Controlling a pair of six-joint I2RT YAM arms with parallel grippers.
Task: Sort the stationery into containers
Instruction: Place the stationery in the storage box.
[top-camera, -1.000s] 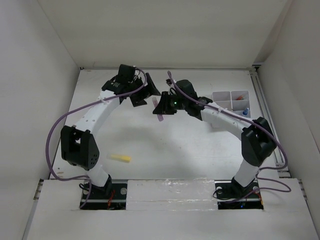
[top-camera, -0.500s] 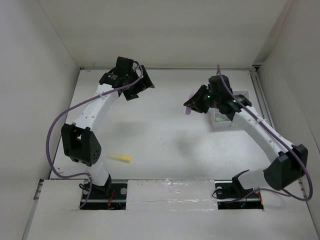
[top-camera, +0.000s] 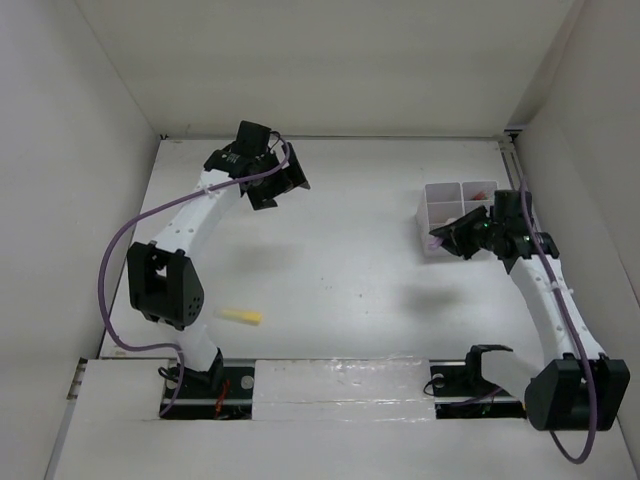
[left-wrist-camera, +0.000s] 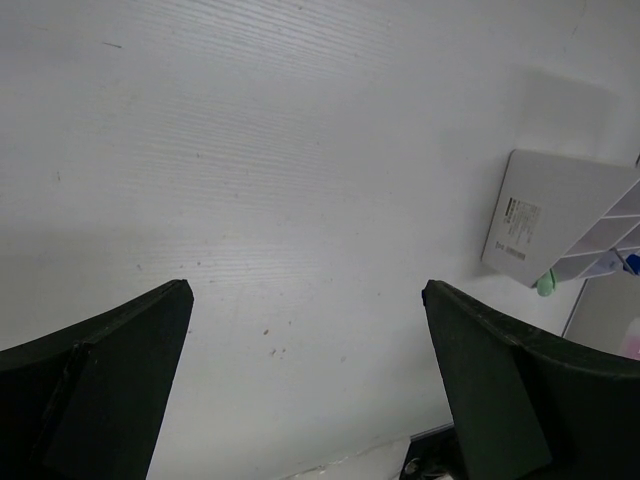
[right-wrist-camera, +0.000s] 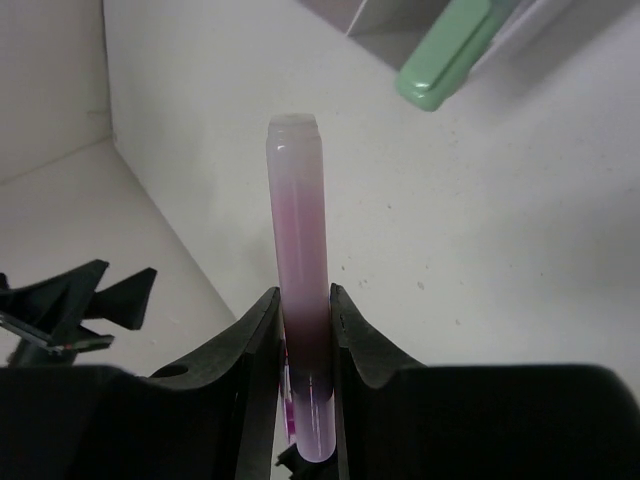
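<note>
LEFT: yellow marker (top-camera: 240, 316) lies on table, well apart from box | left gripper (left-wrist-camera: 305, 370) fingers apart, empty | RIGHT: right gripper (right-wrist-camera: 302, 305) clamped on pink marker (right-wrist-camera: 296, 220), just beside box (top-camera: 440, 187) | STEP: centre marker over a compartment, lower, then release

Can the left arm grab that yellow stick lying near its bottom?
Probably yes. The left pincer is open and empty, and nothing stands between it and the yellow stick, though folding back that close to its own base might be awkward.
</note>
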